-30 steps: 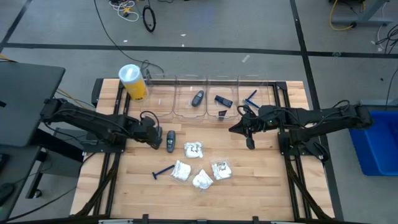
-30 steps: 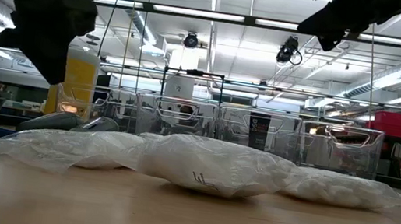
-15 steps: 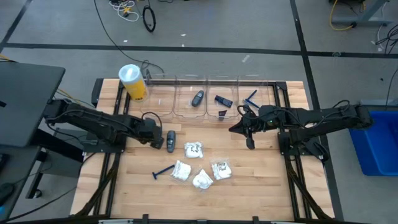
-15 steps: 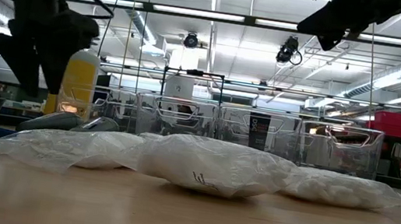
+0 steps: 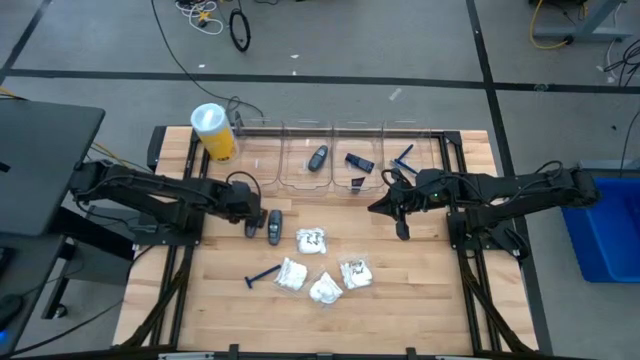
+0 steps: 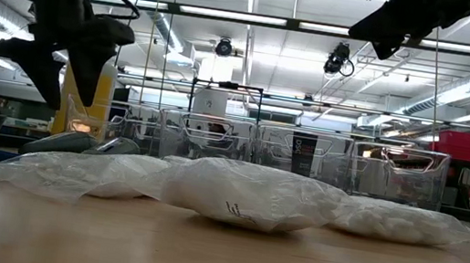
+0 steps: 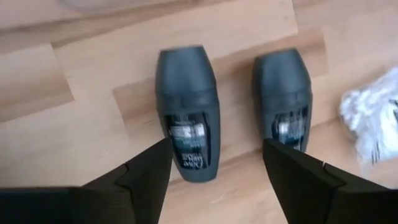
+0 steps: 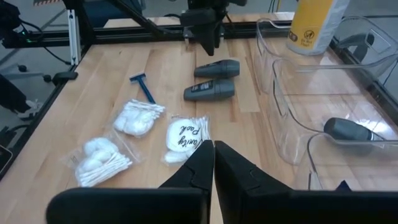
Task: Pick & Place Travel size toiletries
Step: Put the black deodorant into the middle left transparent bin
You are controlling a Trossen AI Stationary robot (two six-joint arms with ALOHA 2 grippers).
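My left wrist camera shows what the overhead cannot: two dark grey oval pieces lying side by side on the bench (image 5: 420, 280), the nearer piece (image 7: 188, 112) between my spread fingers (image 7: 146, 177), the other piece (image 7: 283, 99) at its 3 o'clock. From above, the left gripper (image 5: 252, 222) hangs open and empty over them. White packets (image 5: 318, 265) lie at 4 o'clock. The right gripper (image 5: 402, 230), pinched closed and empty, waits at 3 o'clock.
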